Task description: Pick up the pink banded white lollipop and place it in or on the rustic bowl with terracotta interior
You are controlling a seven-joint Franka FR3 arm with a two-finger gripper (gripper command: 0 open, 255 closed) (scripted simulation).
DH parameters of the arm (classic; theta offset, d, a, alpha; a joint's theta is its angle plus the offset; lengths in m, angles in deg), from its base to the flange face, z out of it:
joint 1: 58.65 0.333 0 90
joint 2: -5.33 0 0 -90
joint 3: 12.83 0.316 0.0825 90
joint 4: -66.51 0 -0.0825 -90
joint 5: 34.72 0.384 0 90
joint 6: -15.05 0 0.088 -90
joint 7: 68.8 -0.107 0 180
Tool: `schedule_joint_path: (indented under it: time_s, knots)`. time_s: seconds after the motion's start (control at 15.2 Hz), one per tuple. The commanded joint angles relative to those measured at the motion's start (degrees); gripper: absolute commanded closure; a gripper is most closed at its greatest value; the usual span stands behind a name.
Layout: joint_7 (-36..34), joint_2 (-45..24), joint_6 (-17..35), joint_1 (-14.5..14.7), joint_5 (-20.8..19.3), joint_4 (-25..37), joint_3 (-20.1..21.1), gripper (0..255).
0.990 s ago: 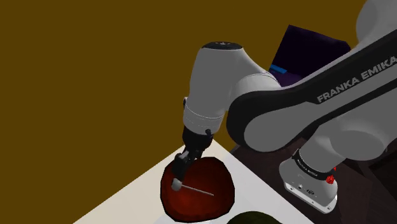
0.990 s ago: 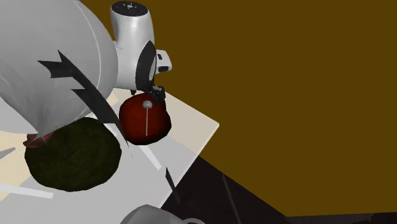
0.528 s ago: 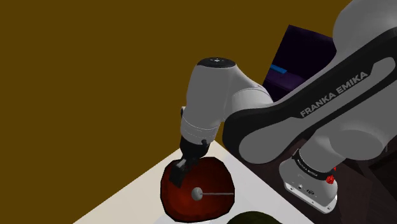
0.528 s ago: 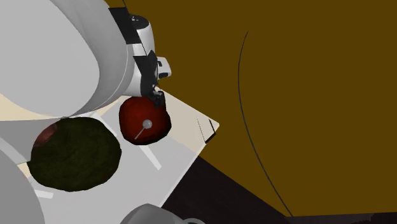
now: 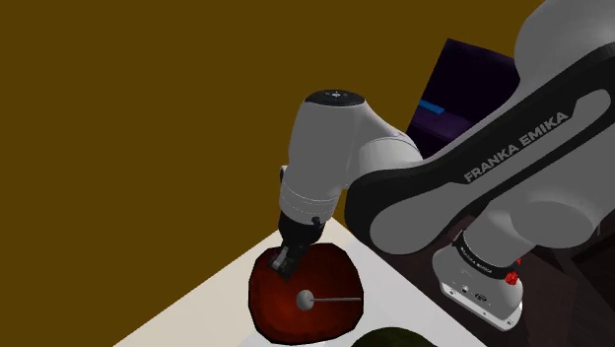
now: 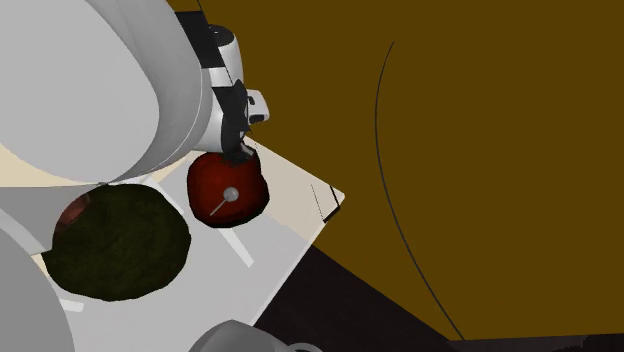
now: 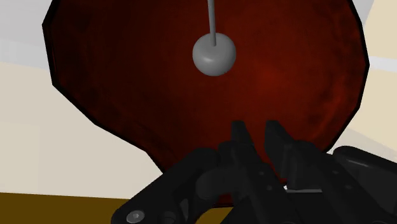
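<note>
Item: lollipop [image 7: 214, 54], drawn plain grey, with a ball head on a thin straight stick. No pink banding can be made out. It lies inside the bowl [image 7: 114, 76], head on the dark red floor, ahead of the pincer's [image 7: 256, 127] fingertips and clear of them. In the wrist view the far end of the stick is cut off by the frame edge.

Bowl: round, shallow, dark red inside, with a dark faceted rim. In the wrist view its near rim is hidden behind the pincer body. It stands on a pale cream and white tabletop [image 7: 57, 140].

Pincer: all black, with two fingers drawn nearly together, a narrow slit between them, pinching nothing. In the shoulder view it [image 5: 286, 266] hangs over the bowl's [image 5: 271, 306] rim with the lollipop [image 5: 306, 297] just beyond its tips.

White arm [image 5: 335, 148]: hides much of the second exterior view's left.

Dark green, mossy, rounded mound [image 6: 120, 245]: stands on the tabletop well apart from the pincer [image 6: 240, 155], on the other side of the bowl [image 6: 205, 180]. What it is cannot be told.

Backdrop: flat ochre-brown wall [image 5: 128, 118].
</note>
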Motion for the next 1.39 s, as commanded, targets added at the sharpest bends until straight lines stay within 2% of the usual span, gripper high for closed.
schedule_joint_path:
  time_s: [0.0,0.4,0.46,0.53,0.59,0.66,0.73,0.79,0.86,1.19,1.25,1.32]
  knots:
    - [0.00,0.00,0.00,0.00,0.00,0.00,0.00,255]
    - [0.00,0.00,0.00,0.00,0.00,0.00,0.00,255]
    - [0.00,0.00,0.00,0.00,0.00,0.00,0.00,0]
    - [-11.16,2.49,4.59,-0.12,-1.60,-3.68,2.84,0]
    - [-24.05,4.61,8.25,-2.05,-4.76,-6.56,7.63,0]
    - [-38.04,6.74,10.56,-5.92,-8.75,-8.50,14.40,0]
    - [-51.76,9.42,11.26,-11.24,-11.97,-9.37,22.77,0]
    - [-64.06,12.93,10.36,-16.65,-13.19,-9.12,31.50,0]
    - [-68.25,15.54,9.28,-19.18,-11.55,-8.58,35.88,0]
    - [-67.95,14.86,13.82,-31.71,-11.17,-8.36,48.00,0]
    - [-66.68,15.48,14.56,-34.13,-9.42,-8.20,50.62,0]
    - [-64.21,16.75,15.08,-36.17,-6.00,-7.93,53.17,0]
